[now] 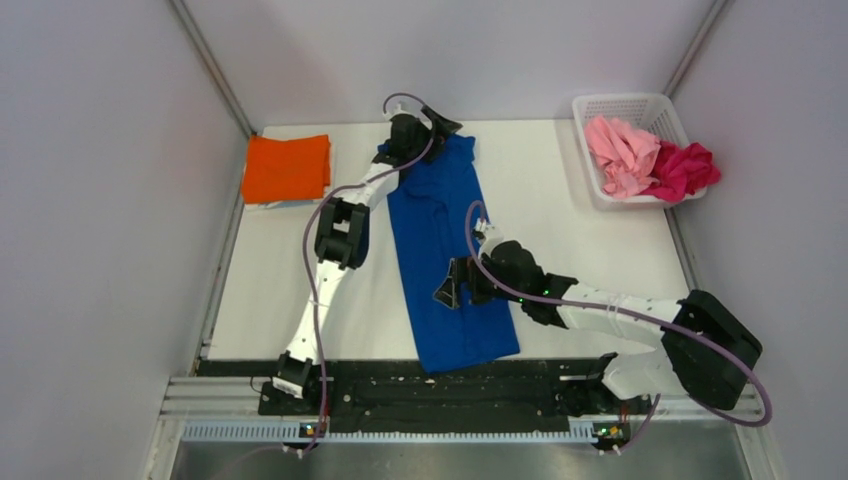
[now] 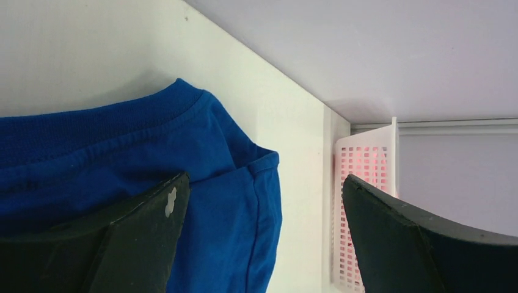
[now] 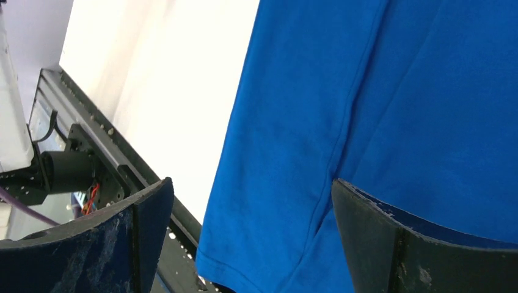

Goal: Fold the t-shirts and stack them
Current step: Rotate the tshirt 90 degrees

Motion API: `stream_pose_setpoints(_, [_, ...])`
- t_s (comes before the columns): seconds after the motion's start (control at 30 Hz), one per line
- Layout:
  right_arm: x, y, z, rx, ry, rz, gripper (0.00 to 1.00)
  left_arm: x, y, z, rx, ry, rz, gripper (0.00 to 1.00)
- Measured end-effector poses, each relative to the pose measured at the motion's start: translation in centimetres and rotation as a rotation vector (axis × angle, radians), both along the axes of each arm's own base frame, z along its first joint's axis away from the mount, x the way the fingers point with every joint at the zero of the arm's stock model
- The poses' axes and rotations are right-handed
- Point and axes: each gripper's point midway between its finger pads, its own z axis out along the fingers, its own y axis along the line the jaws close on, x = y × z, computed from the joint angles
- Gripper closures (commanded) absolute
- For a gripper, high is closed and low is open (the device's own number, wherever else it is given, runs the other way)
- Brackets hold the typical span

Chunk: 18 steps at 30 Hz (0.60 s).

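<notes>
Item: royal blue cotton t-shirt [image 1: 450,260], folded to a long strip, lying lengthwise mid white tabletop [image 1: 580,260], hem at the black near rail [image 1: 400,392]. Left claw [image 1: 438,128]: wide open, empty, at the collar end. Right claw [image 1: 447,288]: wide open, empty, above the strip's middle. Folded orange t-shirt [image 1: 287,168]: far-left corner. Risk: pinching one layer only would likely pull the fold apart; hem may snag the rail.
</notes>
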Motion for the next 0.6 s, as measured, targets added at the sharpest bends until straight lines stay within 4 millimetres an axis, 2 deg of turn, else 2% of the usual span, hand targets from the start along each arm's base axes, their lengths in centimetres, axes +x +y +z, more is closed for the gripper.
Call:
stream_pose_setpoints(0.17, [1.3, -2.0, 0.9, -0.032, -0.037, -0.081, 0.01, -0.8, -0.3, 0.2, 0.045, -0.007, -0.053, 0.01])
stream_pose_setpoints(0.2, [1.6, -2.6, 0.9, -0.042, -0.041, -0.102, 0.01, -1.3, -0.4, 0.4, 0.062, -0.006, -0.074, 0.01])
stream_pose_setpoints(0.27, [2.5, -4.2, 1.0, -0.070, -0.045, -0.159, 0.01, -3.6, -0.4, 1.2, 0.120, 0.016, -0.129, 0.01])
stream_pose_setpoints(0.37, [3.6, -6.6, 1.0, -0.107, -0.040, -0.246, 0.01, -8.3, 0.0, 3.9, 0.227, 0.039, -0.184, 0.01])
stream_pose_setpoints(0.47, [4.2, -8.2, 0.6, -0.138, -0.026, -0.299, 0.01, -15.3, 0.6, 8.4, 0.369, 0.017, -0.202, 0.01])
stream_pose_setpoints(0.53, [4.1, -8.6, 0.3, -0.150, -0.017, -0.307, 0.01, -19.6, 0.5, 11.8, 0.429, -0.041, -0.212, 0.01])
stream_pose_setpoints(0.6, [4.0, -8.7, 0.2, -0.156, -0.009, -0.305, 0.01, -23.8, 0.3, 14.2, 0.477, -0.093, -0.226, 0.01])
